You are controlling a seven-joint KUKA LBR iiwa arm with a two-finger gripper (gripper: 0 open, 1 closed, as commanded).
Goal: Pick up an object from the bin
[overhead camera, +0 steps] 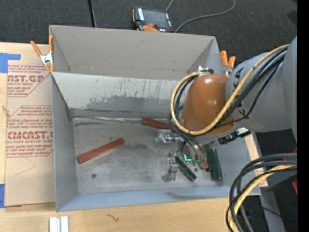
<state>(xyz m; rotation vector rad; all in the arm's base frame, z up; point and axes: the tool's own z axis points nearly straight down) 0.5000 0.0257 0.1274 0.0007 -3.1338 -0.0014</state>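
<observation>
My gripper [167, 154] hangs low over the bin's right half, under the arm's orange dome. Its two metal fingers [170, 170] stand apart, open, with bare floor and nothing between them. Just right of the lower finger lies a short dark green stick [187, 170], set diagonally. A longer dark green bar [214, 164] rests along the right wall. Behind the gripper a reddish-brown piece [154, 123] juts out from under the dome, its right end hidden.
A flat reddish-brown stick [100, 150] lies tilted on the floor in the left half, well apart from the gripper. The arm and its cables cover the middle of the bin's right side.
</observation>
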